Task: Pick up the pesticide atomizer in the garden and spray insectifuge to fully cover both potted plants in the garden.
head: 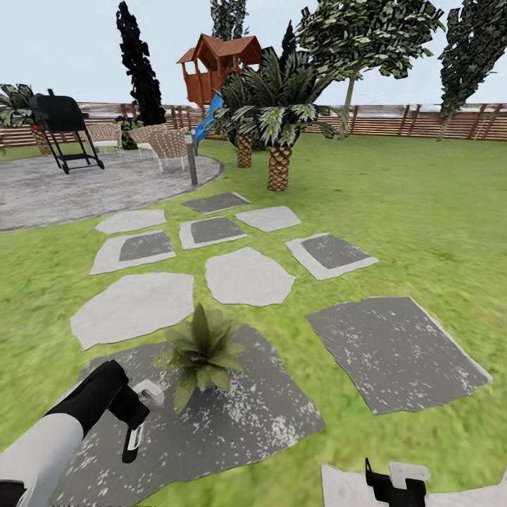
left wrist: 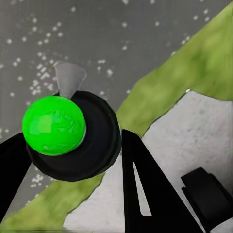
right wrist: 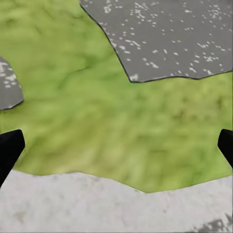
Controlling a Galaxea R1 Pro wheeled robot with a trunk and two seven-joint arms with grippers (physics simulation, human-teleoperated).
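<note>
Now our left tool [head: 134, 429] grips the pesticide atomizer [head: 132, 442] just beside the potted plant [head: 202, 352] on a dark stepping stone [head: 246, 415]; our right tool [right wrist: 116, 145] hangs spread over lawn [right wrist: 121, 121].

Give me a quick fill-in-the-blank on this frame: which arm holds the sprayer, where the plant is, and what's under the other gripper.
1. The pesticide atomizer is held by the ____ gripper.
2. The potted plant stands on a dark grey stepping ____.
3. The right gripper is open over ____ between stones.
4. The black grill stands on the round ____.

Missing words: left; stone; grass; patio
</note>
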